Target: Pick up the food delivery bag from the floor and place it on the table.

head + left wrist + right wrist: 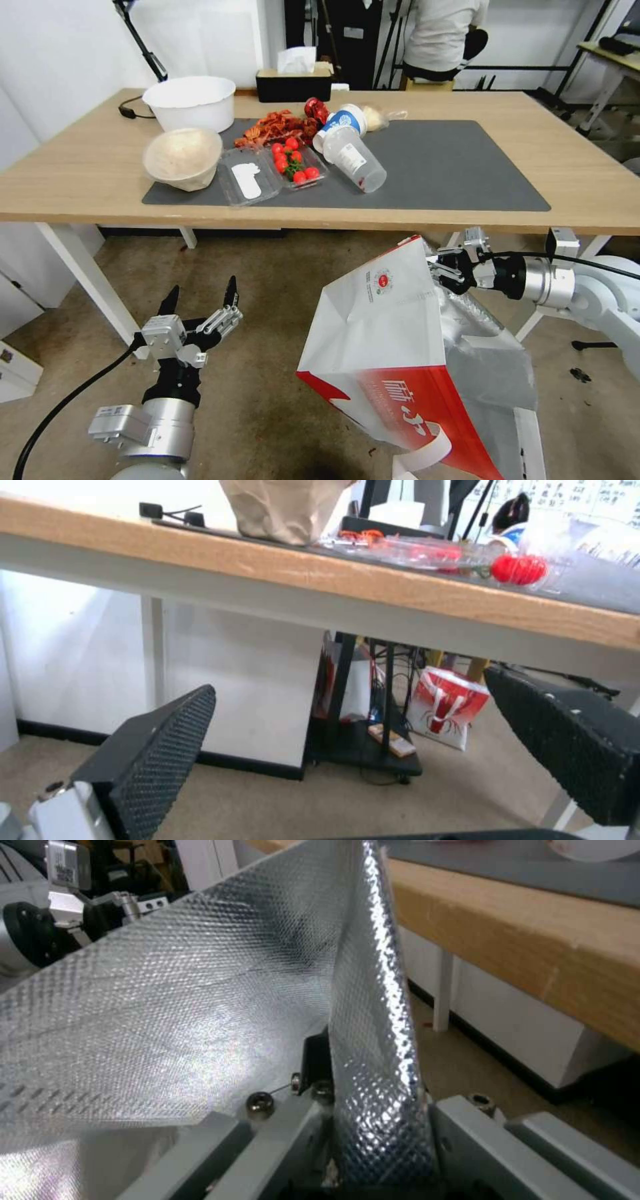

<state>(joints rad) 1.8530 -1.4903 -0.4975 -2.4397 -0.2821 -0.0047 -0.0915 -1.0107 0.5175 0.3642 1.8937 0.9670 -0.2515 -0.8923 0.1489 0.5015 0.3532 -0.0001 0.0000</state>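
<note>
While my right pincer (441, 265) is clamped on the top edge of the food delivery bag (393, 347), the bag hangs tilted just below the front edge of the table (93, 173), over the floor (267, 280). From my right wrist you can see the foil lining (200, 1000) pinched between the two grey jaws, with a fold of it running straight up past the table's wooden edge. One white strap handle (420, 457) dangles off the low red end of the bag, and the small round red logo (382, 280) faces my head camera.

My left pincer (200, 300) sits low to the left of the bag, well apart from it, fingers spread wide with nothing between them, pointing toward the space under the table.

Up on the table there's a white bowl at the corner of a dark grey mat (453, 167) holding a paper bowl (182, 157), a clear tray of cherry tomatoes (293, 163) and a couple of tipped-over plastic cups (353, 157)
</note>
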